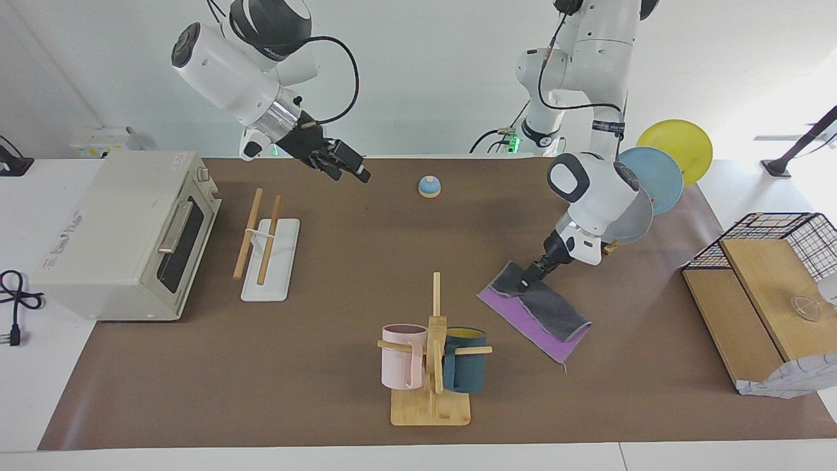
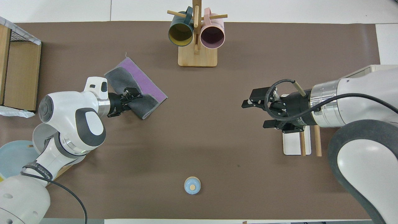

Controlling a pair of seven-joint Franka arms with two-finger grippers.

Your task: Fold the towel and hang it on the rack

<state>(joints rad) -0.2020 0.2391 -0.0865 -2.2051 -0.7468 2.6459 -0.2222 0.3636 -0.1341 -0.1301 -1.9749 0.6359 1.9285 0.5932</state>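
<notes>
The towel (image 1: 556, 313) (image 2: 146, 84) lies on the brown mat, folded over, its dark grey face on top and a purple strip showing along one side. My left gripper (image 1: 523, 282) (image 2: 135, 94) is down on the grey layer at the end of the towel nearer to the robots. The rack (image 1: 268, 252) (image 2: 293, 144), two wooden rods on a white base, stands toward the right arm's end of the table, beside the oven. My right gripper (image 1: 350, 167) (image 2: 255, 113) hangs open and empty in the air beside the rack, where that arm waits.
A toaster oven (image 1: 124, 235) stands at the right arm's end. A mug tree (image 1: 431, 392) (image 2: 196, 59) with two mugs stands farther out. A small blue bell (image 1: 429, 186) (image 2: 192, 185) sits near the robots. Plates (image 1: 654, 176) and a wire basket (image 1: 778, 226) are at the left arm's end.
</notes>
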